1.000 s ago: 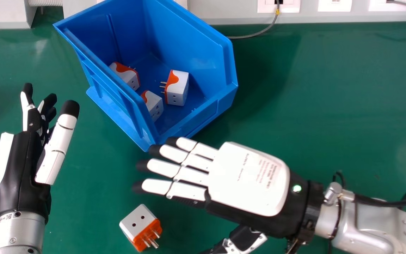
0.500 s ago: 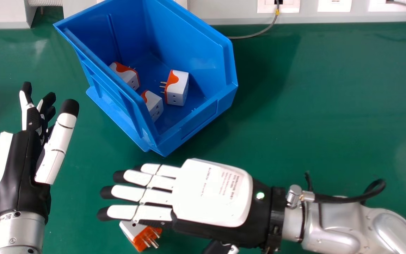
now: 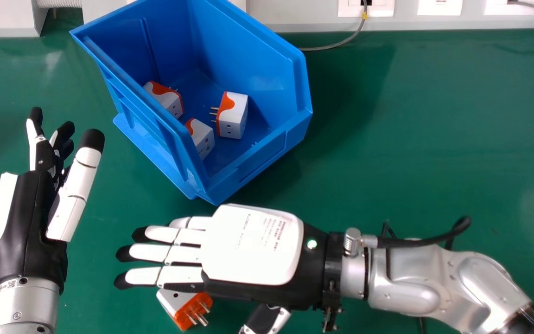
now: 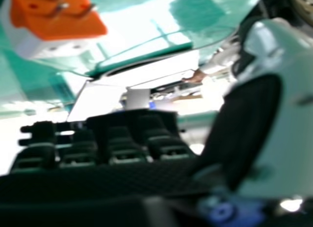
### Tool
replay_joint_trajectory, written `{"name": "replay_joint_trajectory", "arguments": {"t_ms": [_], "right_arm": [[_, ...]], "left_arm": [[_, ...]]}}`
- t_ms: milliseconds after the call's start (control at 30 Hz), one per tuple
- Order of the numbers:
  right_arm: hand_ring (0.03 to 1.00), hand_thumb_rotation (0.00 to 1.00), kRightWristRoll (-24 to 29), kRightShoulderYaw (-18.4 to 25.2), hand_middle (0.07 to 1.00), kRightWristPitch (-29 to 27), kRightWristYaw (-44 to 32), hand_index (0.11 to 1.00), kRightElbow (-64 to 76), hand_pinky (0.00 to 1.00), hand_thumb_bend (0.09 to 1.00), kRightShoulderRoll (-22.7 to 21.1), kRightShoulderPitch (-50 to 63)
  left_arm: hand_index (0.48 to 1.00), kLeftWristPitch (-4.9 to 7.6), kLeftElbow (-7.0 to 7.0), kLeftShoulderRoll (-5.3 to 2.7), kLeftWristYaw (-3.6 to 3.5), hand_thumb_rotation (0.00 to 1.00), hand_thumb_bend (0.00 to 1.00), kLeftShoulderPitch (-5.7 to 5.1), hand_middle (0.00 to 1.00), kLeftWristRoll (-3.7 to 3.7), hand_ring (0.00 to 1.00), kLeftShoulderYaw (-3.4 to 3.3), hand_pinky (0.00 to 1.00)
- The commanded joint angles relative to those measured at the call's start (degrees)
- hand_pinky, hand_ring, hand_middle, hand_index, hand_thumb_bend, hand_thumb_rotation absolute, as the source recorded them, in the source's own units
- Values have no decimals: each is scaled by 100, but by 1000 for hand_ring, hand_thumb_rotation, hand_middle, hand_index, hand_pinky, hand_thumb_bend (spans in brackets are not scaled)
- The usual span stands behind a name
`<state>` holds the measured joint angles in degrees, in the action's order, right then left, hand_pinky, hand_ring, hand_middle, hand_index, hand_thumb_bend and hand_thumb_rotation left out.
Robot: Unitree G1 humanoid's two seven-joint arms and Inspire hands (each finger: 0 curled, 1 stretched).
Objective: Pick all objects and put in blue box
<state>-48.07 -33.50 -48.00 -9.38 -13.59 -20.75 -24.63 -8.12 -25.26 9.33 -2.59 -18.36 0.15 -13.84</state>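
Observation:
My right hand (image 3: 251,243) is palm-down with straight fingers over the near part of the table, partly covering a white and orange plug adapter (image 3: 184,307) whose prongs point right and toward the near edge. In the right hand view the same adapter (image 4: 56,21) lies beyond my right hand (image 4: 117,151), and no contact is visible. The blue box (image 3: 267,150) holds three similar adapters: one at its left wall (image 3: 167,99), one nearer the front (image 3: 203,139) and one to the right (image 3: 233,116). My left hand (image 3: 30,208) rests open at the left, fingers pointing away.
The green table (image 3: 424,139) stretches right of the box. A grey cable (image 3: 336,45) runs from a wall socket down behind the box's right side. White panelling (image 3: 295,18) borders the table's far edge.
My right hand has moved left and toward the near edge, from beside the box's front corner to over the loose adapter, its fingers now pointing more squarely left. My left hand has stayed put.

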Motion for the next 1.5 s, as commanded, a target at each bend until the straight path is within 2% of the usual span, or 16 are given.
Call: {"name": "replay_joint_trajectory", "arguments": {"t_ms": [0, 267, 500, 733, 867, 1133, 1467], "right_arm": [[958, 496, -2, -85, 964, 82, -145, 923, -110, 860, 399, 108, -310], [963, 492, 315, -326, 968, 608, -974, 926, -400, 856, 408, 367, -582], [966, 462, 354, -447, 973, 982, -1412, 932, -590, 854, 435, 574, -724], [962, 460, 354, -623, 974, 1146, -1685, 927, -768, 841, 467, 690, -861], [960, 466, 329, -690, 974, 1426, -1873, 922, -869, 837, 472, 839, -987], [961, 470, 225, -812, 978, 1470, -1726, 927, -1103, 846, 473, 912, -1101], [962, 464, 128, -967, 980, 1528, -1465, 928, -1606, 845, 469, 1128, -1304]], "left_arm": [[961, 56, -134, 28, 6, 851, 692, 34, 966, 35, 973, -5, 922], [961, 32, -197, 13, -7, 851, 683, 26, 966, 2, 973, 8, 921], [961, -33, -259, 2, -17, 850, 675, 22, 966, -32, 973, 3, 921], [960, -194, -385, -25, 7, 850, 673, 39, 962, -20, 973, 26, 921], [958, -258, -406, -40, 15, 850, 672, 65, 959, -40, 972, 17, 920], [957, -342, -479, -76, 34, 849, 663, 83, 957, -27, 972, 33, 918], [956, -386, -547, -114, 33, 849, 665, 78, 956, -6, 970, 32, 915]]}}
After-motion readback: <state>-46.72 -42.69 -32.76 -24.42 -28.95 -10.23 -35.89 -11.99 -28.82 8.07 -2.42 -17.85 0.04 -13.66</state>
